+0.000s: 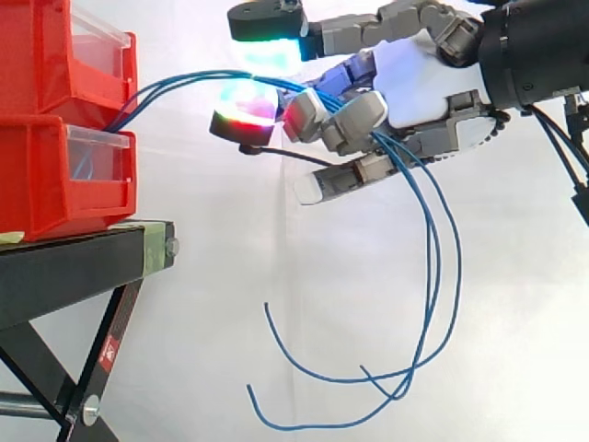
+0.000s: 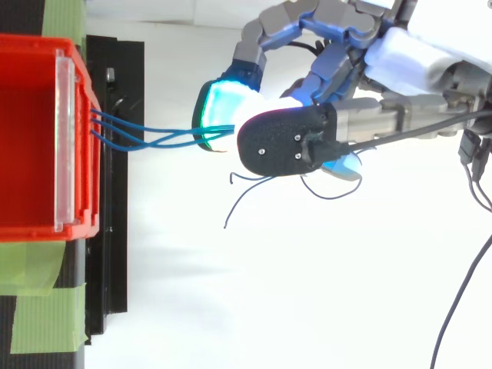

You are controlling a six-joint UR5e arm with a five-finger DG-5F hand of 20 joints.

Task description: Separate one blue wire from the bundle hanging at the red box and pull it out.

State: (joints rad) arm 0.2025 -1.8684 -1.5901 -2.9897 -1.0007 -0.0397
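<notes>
A bundle of thin blue wires (image 1: 175, 87) comes out of the front of the stacked red bins (image 1: 64, 175) and runs right, nearly level, into my hand (image 1: 414, 83). The fingers are curled round the wires, which pass between the glowing pads (image 1: 247, 109) and the folded fingers. Behind the hand the wires' free ends (image 1: 433, 276) droop in long loops well below it. From above, three strands (image 2: 154, 138) leave the bin's front lip (image 2: 84, 131), cross each other and vanish under the hand (image 2: 415, 61). I cannot tell whether a single strand is held apart from the others.
The red bins sit on a black stand (image 1: 83, 267) with slanted legs at the left. Green tape (image 2: 38, 307) marks the stand's top. The white curtain lies behind and below the hand.
</notes>
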